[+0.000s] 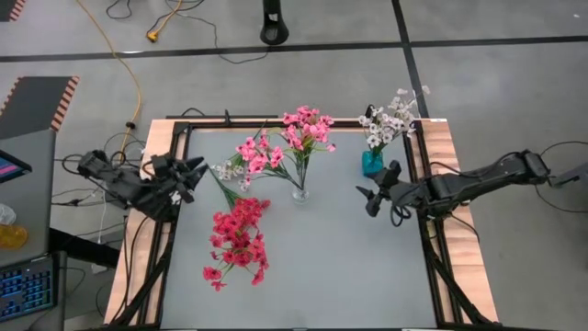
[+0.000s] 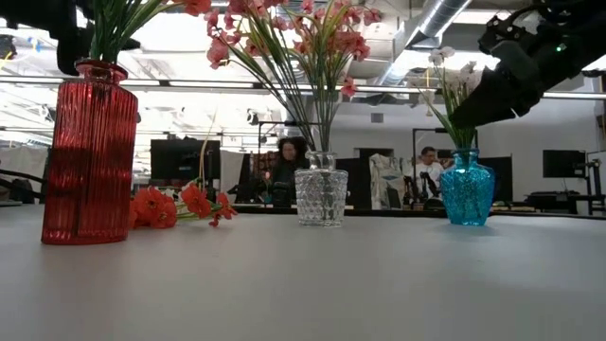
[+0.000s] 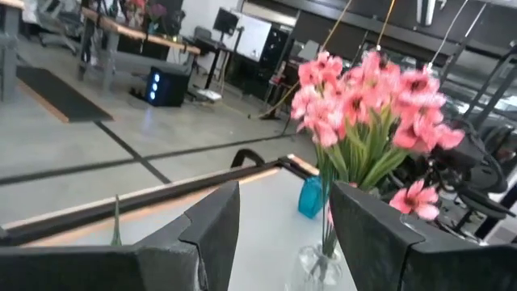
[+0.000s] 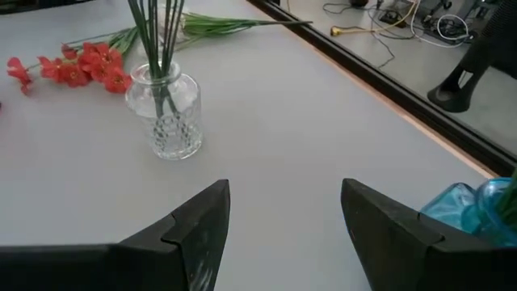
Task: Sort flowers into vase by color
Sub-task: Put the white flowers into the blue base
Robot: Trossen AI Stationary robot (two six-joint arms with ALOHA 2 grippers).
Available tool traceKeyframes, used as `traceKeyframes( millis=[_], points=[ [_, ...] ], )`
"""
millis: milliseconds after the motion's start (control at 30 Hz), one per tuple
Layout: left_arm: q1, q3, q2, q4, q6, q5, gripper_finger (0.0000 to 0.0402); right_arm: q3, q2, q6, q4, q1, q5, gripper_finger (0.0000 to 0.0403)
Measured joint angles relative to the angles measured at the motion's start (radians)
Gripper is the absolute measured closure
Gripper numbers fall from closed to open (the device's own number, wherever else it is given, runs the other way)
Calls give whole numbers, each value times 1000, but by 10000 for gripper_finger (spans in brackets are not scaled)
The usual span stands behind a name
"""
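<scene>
Flowers in three colours, all thin green stems with clusters of small blossoms. Pink flowers [image 1: 299, 138] stand in a clear glass vase [image 1: 300, 193] near the table's middle; the vase is squat with a dimpled, cut-glass body. White flowers [image 1: 390, 119] sit in a small teal vase [image 1: 371, 163], bulbous with a textured surface, near the table's far right side. Red flowers [image 1: 237, 241] show on the left half of the table; from above, cannot tell which stand in a vase and which lie loose. The low view shows a tall ribbed red glass vase [image 2: 88, 152] holding green stems, plus a red sprig [image 2: 180, 206] lying flat on the table [image 1: 349, 267]. A small white sprig [image 1: 230, 170] lies just beside the pink bunch. Table is smooth grey with a wood border and dark frame.

Left gripper [image 1: 195, 173] hovers at the table's left edge, jaws partly open, holding nothing. Right gripper [image 1: 367, 196] hovers near the teal vase, jaws partly open, empty.
</scene>
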State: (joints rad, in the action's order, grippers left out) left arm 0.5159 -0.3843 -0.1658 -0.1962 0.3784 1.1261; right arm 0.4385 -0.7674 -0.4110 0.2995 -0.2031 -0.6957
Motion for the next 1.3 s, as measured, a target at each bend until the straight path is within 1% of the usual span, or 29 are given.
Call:
traceKeyframes(
  millis=[133, 267, 367, 500, 733, 933, 1100, 1200, 1300],
  points=[
    [-71, 0, -50, -43, 99, -86, 221, 0, -20, 0, -3, 0, 0, 138],
    [-177, 0, -131, -61, 181, -221, 221, 0, -37, 0, -3, 0, 0, 138],
    [-282, 0, -201, -61, 207, -340, 221, 0, -40, 0, -2, 0, 0, 138],
    [-451, 0, -280, -61, 208, -506, 221, 0, -38, 0, -2, 0, 0, 138],
    [-787, 0, -360, -59, 151, -822, 221, 0, -38, 0, -1, 0, 0, 138],
    [-1036, 0, -461, -32, 59, -1017, 221, 0, -38, 0, -1, 0, 0, 138],
    [-1179, 0, -586, 39, -9, -1154, 221, 0, -38, 0, -1, 0, 0, 138],
    [-1236, 0, -667, 104, -48, -1226, 221, 0, -38, 0, -1, 0, 0, 138],
    [-1280, 0, -748, 167, -80, -1276, 221, 0, -38, 0, -1, 0, 0, 138]
  ],
)
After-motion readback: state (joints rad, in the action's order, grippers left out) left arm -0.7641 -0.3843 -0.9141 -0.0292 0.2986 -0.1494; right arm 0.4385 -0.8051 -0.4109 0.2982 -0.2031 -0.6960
